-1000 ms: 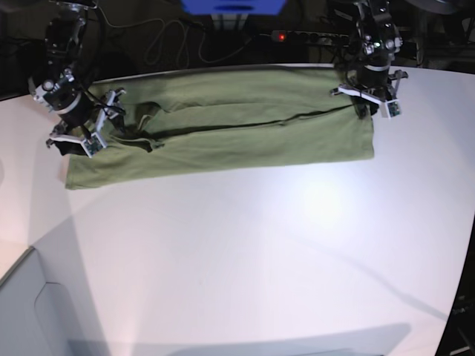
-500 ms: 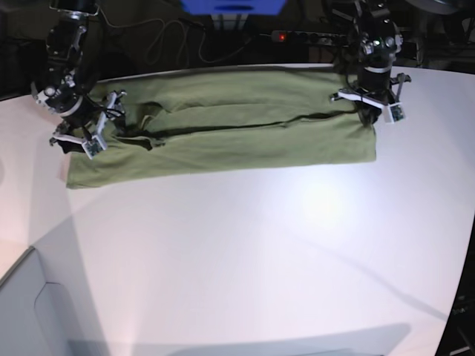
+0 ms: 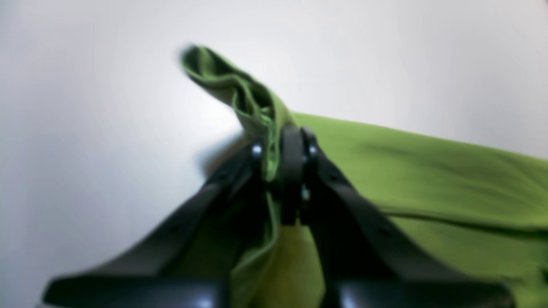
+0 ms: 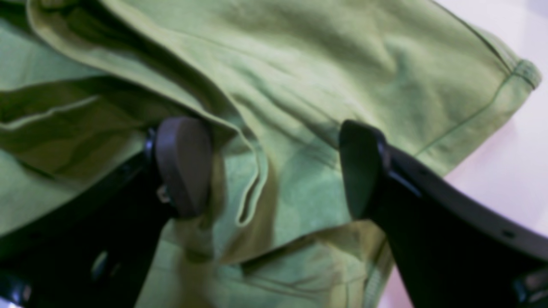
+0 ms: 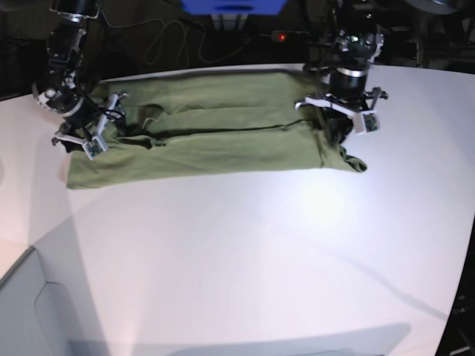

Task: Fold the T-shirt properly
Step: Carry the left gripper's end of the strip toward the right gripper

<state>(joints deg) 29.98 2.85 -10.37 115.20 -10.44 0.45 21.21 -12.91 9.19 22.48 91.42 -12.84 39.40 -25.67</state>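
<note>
The olive-green T-shirt (image 5: 215, 141) lies as a long folded band across the back of the white table (image 5: 260, 259). My left gripper (image 5: 338, 130) is shut on a pinched fold of the shirt's right end. The left wrist view shows the jaws (image 3: 282, 145) closed on the cloth (image 3: 428, 171), with a tuft sticking up past them. That end is lifted and bunched, and a small corner (image 5: 355, 162) trails on the table. My right gripper (image 5: 78, 141) is open over the shirt's left end. In the right wrist view its fingers (image 4: 184, 167) straddle wrinkled cloth (image 4: 321, 64).
A power strip with a red light (image 5: 297, 35) and cables (image 5: 171, 37) lie beyond the table's back edge. A blue object (image 5: 234, 6) sits at the top. A grey surface (image 5: 30, 311) is at the lower left corner.
My left gripper has moved left with the shirt's right end, pulling it in and bunching it. The shirt band is now shorter. The right arm has barely moved.
</note>
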